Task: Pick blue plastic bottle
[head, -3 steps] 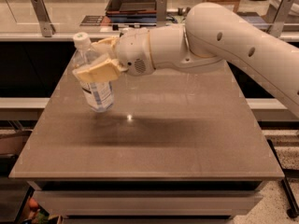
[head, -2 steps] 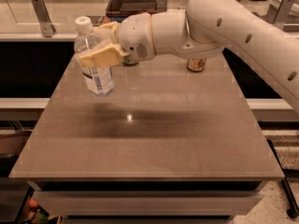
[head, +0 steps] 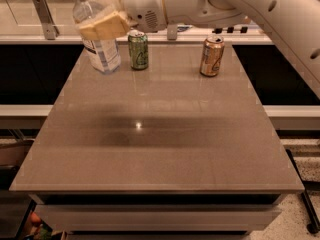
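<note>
Whereas a sec ago the blue plastic bottle (head: 103,54) hung lower over the left-middle of the table (head: 165,159), it now sits higher and further back in the camera view. Its white cap is up at the top edge and its base shows over the far-left part of the tabletop, just left of the green can (head: 138,50). The arm (head: 280,14) no longer covers the back row either, so the green can and the gold-brown can (head: 212,56) both stand in plain sight, upright and untouched, well apart from each other. For the task that reads as grasp done and lift under way. The bottle looks carried rather than resting, tho whether its base is fully clear of the surface can't be told for sure from this angle. The gripper (head: 105,9) is at top left, clamped across the bottle's upper body: one tan pad (head: 102,26) lies flat on the near side above the label and the other finger is behind, so the jaws are closed to bottle width w/ the bottle betw. them. The bottle leans a bit, top toward the left. As for the pose, the arm comes in from the upper right, forearm sloping up-left, wrist (head: 150,6) roughly level along the top and pointing left.
</note>
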`<state>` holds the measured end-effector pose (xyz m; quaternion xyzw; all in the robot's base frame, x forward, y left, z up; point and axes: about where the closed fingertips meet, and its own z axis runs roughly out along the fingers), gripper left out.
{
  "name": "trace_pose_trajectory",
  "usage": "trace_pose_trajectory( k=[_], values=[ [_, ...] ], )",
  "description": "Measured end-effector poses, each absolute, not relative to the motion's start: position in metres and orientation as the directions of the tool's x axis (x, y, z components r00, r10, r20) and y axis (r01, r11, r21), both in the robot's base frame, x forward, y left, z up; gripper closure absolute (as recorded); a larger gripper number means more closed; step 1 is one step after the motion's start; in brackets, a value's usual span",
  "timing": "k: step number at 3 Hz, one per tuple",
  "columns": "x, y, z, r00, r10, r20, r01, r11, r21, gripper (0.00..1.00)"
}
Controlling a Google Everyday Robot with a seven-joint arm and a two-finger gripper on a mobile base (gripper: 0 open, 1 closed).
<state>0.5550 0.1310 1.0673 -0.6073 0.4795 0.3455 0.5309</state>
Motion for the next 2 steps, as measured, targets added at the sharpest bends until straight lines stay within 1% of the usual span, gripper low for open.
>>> trace_pose_trajectory(
  k=[1, 2],
  values=[
    [0.5498, 0.1277, 1.0958, 0.355, -0.230, -0.906, -0.928, 0.033, -0.372, 1.00],
    [0.5497, 0.1277, 1.0959, 0.355, -0.230, -0.906, -0.928, 0.032, -0.372, 1.00]
  ],
)
